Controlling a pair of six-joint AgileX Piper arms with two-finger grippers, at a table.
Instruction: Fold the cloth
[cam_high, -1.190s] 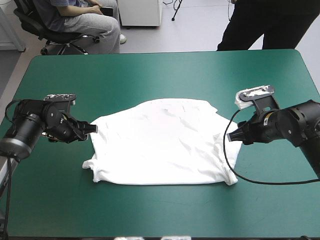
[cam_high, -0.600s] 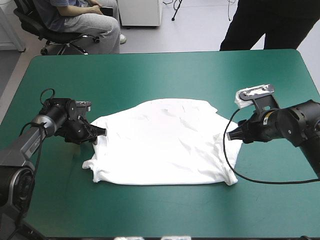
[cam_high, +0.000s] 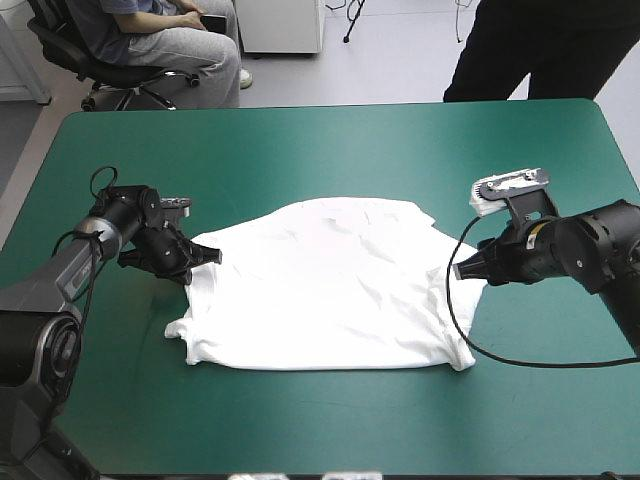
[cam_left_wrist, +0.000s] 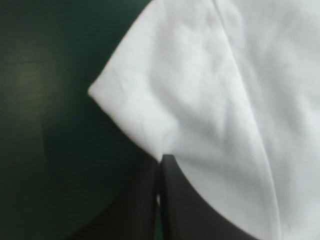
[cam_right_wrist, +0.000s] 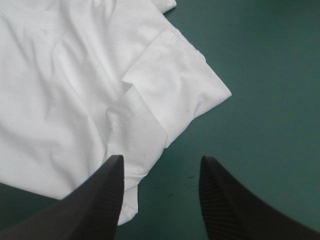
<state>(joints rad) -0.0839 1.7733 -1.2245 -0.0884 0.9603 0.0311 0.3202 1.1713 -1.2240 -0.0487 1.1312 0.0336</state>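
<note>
Item one on my screens: the table (cam_high: 300, 150), rounded at its far corners. Item two: its teal-green cover (cam_high: 330, 420), plain and smooth across every bare stretch I see.

I find the white T-shirt (cam_high: 325, 290) spread flat, lightly wrinkled, at the centre of the teal-green table (cam_high: 300, 150). The left gripper (cam_high: 207, 255) touches the shirt's left edge. The right gripper (cam_high: 462, 268) hovers well above its right edge.
</note>
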